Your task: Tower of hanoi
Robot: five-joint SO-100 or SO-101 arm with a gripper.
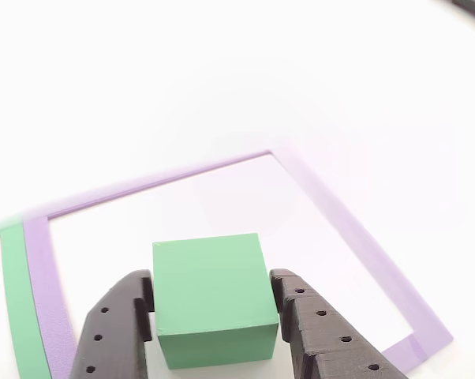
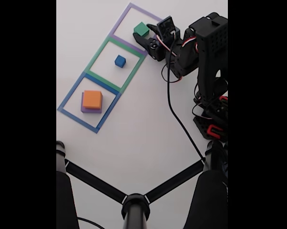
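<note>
The green block [image 1: 212, 296] rests inside the purple tape outline [image 1: 342, 223], and my gripper [image 1: 212, 280] is shut on it, one black finger pressed to each side. In the fixed view the green block [image 2: 141, 29] sits in the top purple square [image 2: 120, 23] with the gripper [image 2: 143, 33] around it. The small blue cube [image 2: 120, 60] stands alone in the middle green square [image 2: 98, 55]. In the lower blue square [image 2: 69, 94] the orange block [image 2: 92, 98] lies on top of the flat purple block [image 2: 87, 110].
The arm's black body [image 2: 208, 43] and base stand to the right of the squares in the fixed view. A black cable [image 2: 174, 114] runs across the white table. A black stand with spread legs [image 2: 135, 206] fills the bottom.
</note>
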